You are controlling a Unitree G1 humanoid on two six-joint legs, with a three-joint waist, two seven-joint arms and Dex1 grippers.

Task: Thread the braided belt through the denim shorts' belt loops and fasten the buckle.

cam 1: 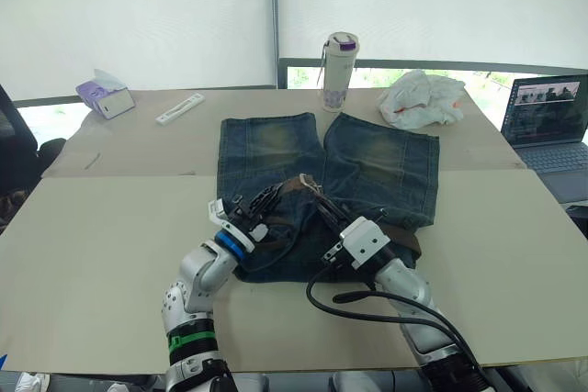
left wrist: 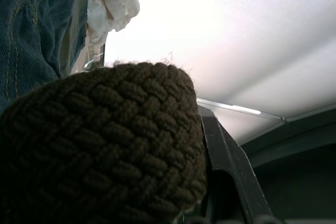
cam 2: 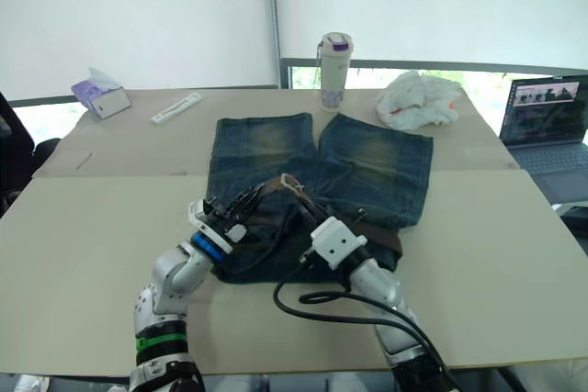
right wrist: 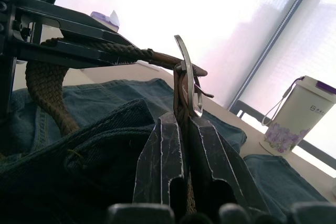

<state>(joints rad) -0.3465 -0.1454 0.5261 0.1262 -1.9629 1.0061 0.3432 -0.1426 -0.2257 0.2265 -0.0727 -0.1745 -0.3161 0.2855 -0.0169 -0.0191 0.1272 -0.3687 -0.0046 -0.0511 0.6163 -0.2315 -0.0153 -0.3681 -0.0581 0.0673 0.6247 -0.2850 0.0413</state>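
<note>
- The shorts [cam 1: 326, 181] lie flat on the surface [cam 1: 110, 254], legs pointing far, waistband near the robot.
- The belt [cam 2: 266, 192] is lifted just above the waistband, in the middle of the shorts, between the two arms.
- The right gripper [right wrist: 185, 121] is clenched on the belt just below the buckle [right wrist: 188, 80]. The buckle stands up on its edge above the jaws.
- The left gripper [cam 1: 265, 201] is clenched on the free end of the belt. That end runs from left to right and its tip touches the buckle.
- So the next move looks like pushing the tip sideways, to the right, through the buckle frame. The left arm holds the tip, so it should do the pushing while the right arm keeps the buckle steady.
- The rest of the belt runs along the waistband, and a piece shows past the right arm. I cannot tell how many loops it goes through.
- The belt is brown, woven, bumpy and bendy, with a rounded tip.
- The buckle is a thin, shiny, hard metal square.
- The shorts are thick blue denim with faded yellow patches.
</note>
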